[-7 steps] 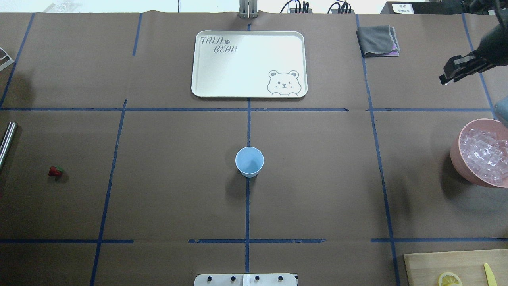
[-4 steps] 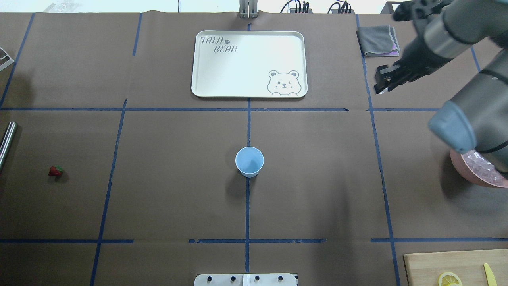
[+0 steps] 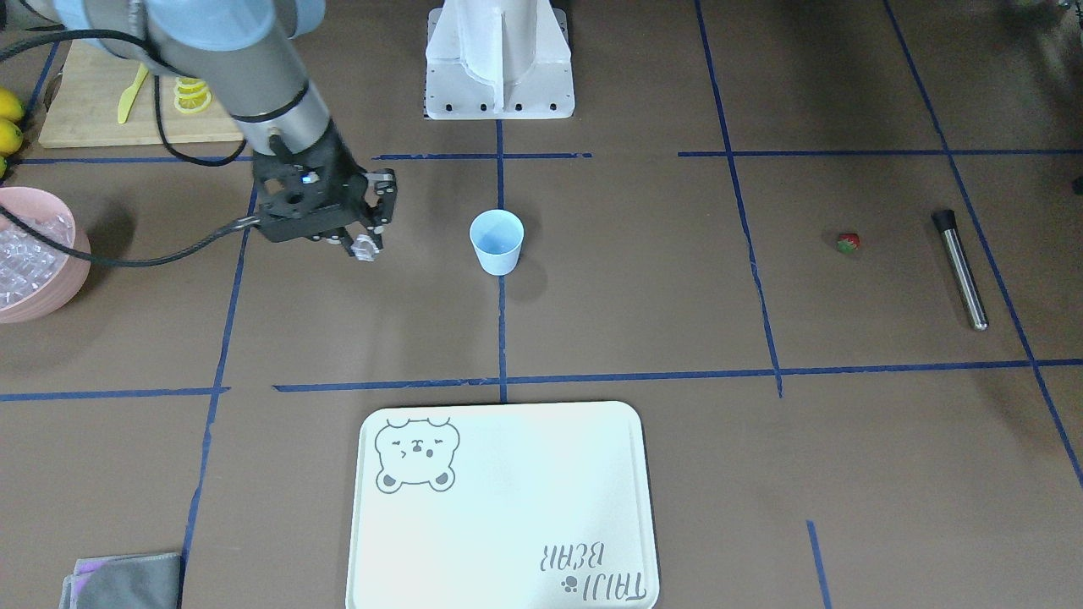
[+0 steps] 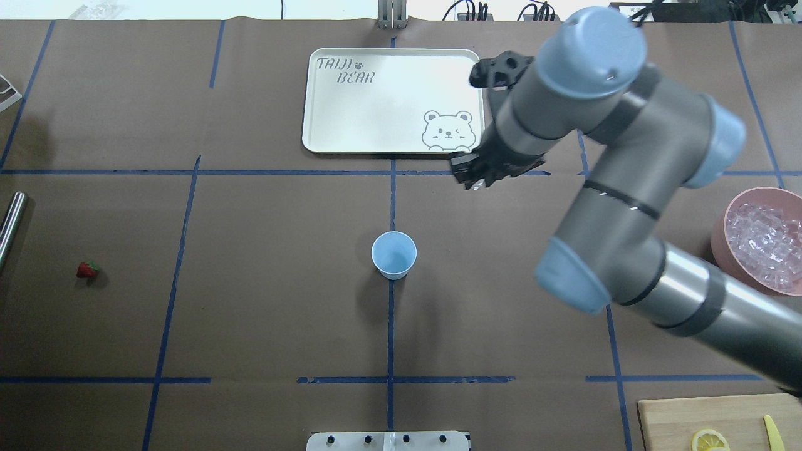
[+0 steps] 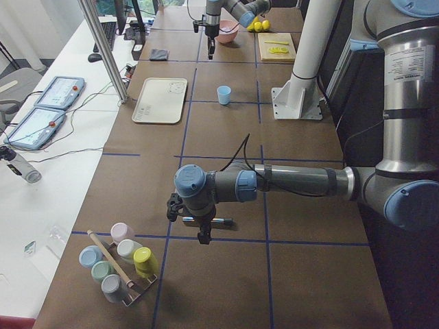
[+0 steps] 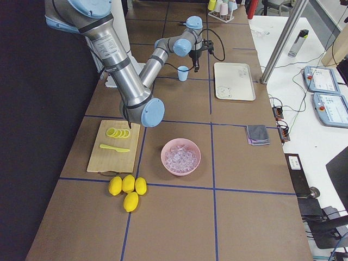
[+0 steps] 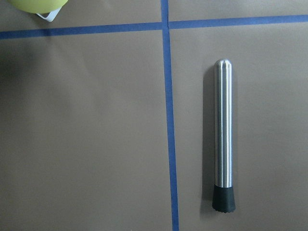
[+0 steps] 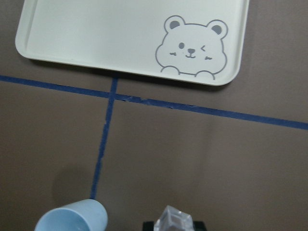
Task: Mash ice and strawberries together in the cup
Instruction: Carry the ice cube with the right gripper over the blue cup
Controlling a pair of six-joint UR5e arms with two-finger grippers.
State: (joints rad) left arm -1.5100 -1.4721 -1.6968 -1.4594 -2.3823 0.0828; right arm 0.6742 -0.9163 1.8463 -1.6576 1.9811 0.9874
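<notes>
The light-blue cup (image 4: 393, 254) stands upright at the table's middle, also in the front view (image 3: 497, 241) and at the lower left of the right wrist view (image 8: 72, 221). My right gripper (image 4: 474, 183) hangs between the cup and the tray, to the cup's right, shut on a clear ice cube (image 3: 365, 248) that shows between the fingers in the wrist view (image 8: 174, 219). More ice (image 4: 764, 235) fills the pink bowl (image 4: 727, 266) at the right edge. The strawberry (image 4: 88, 270) lies far left. My left gripper (image 5: 202, 236) hangs over a steel muddler (image 7: 223, 130); I cannot tell whether it is open.
A white bear tray (image 4: 376, 100) lies beyond the cup. The muddler (image 3: 960, 271) lies just past the strawberry (image 3: 848, 243). A cutting board (image 4: 689, 419) with lemon slices (image 3: 190, 93) sits near right; whole lemons (image 6: 128, 187) beside it. A grey cloth (image 3: 127, 579) lies far right.
My right arm has swung from the table's far right edge towards the middle, and the gripper now hangs near the tray's front right corner. The pink bowl is uncovered again.
</notes>
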